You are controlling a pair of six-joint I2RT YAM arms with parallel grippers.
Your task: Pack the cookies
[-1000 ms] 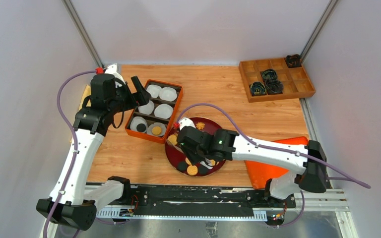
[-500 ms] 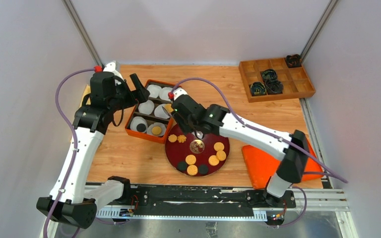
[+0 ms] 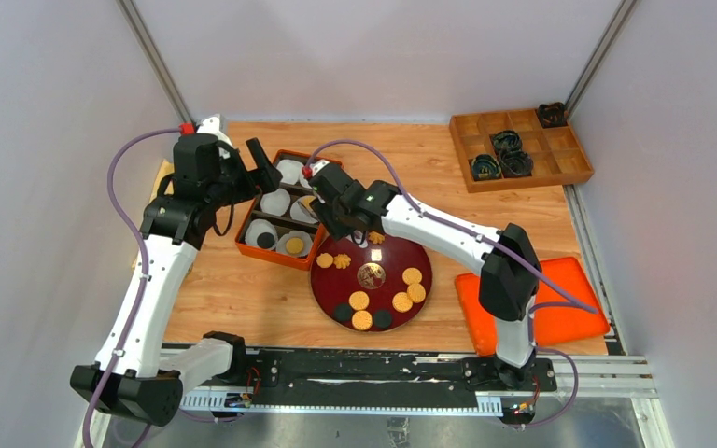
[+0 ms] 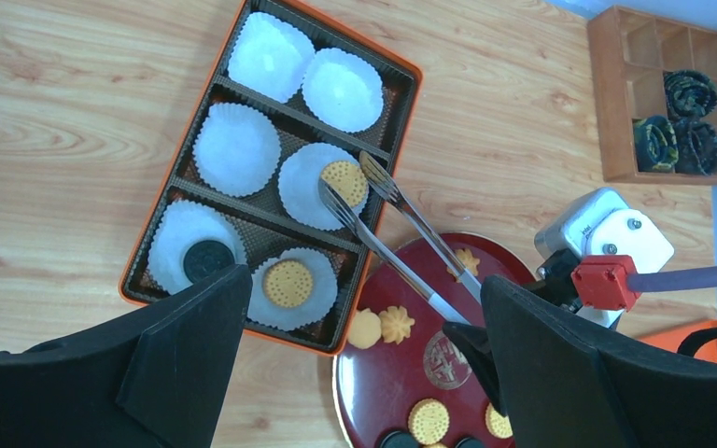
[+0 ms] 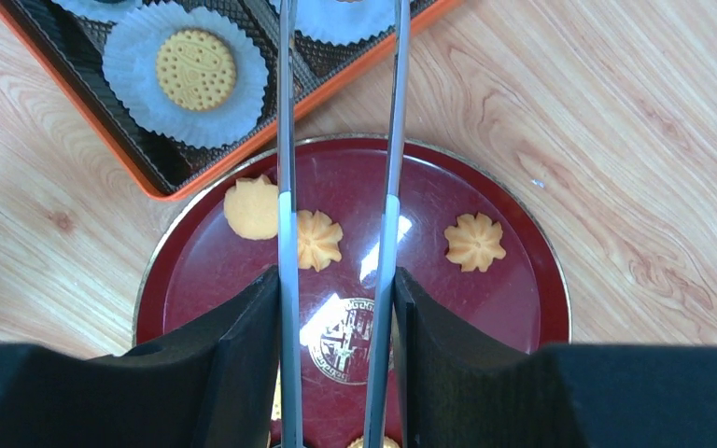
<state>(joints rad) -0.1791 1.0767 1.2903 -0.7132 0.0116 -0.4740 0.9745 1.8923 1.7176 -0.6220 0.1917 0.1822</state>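
My right gripper [image 5: 336, 280] [image 3: 336, 213] is shut on metal tongs [image 5: 286, 140] [image 4: 401, 233], reaching over the orange box [image 4: 411, 75]. A round golden cookie [image 4: 344, 180] sits between the tong tips at a white paper cup in the middle row; I cannot tell whether it rests in the cup. In the near row one cup holds a black cookie [image 4: 208, 259] and another a golden cookie [image 4: 288, 283] [image 5: 195, 69]. The dark red plate [image 3: 420, 257] [image 5: 523, 289] carries flower-shaped cookies [image 5: 474, 241], golden and black ones. My left gripper [image 4: 364, 276] [image 3: 263, 173] hangs open above the box, holding nothing.
A wooden compartment tray [image 3: 520, 149] with black coiled rings stands at the back right. An orange lid [image 3: 560, 308] lies at the right front. Three paper cups [image 4: 341, 89] in the box are bare. My right arm spans the plate's far side.
My right arm swung from over the plate up and left to the box, carrying the tongs with a golden cookie. The left arm has barely moved.
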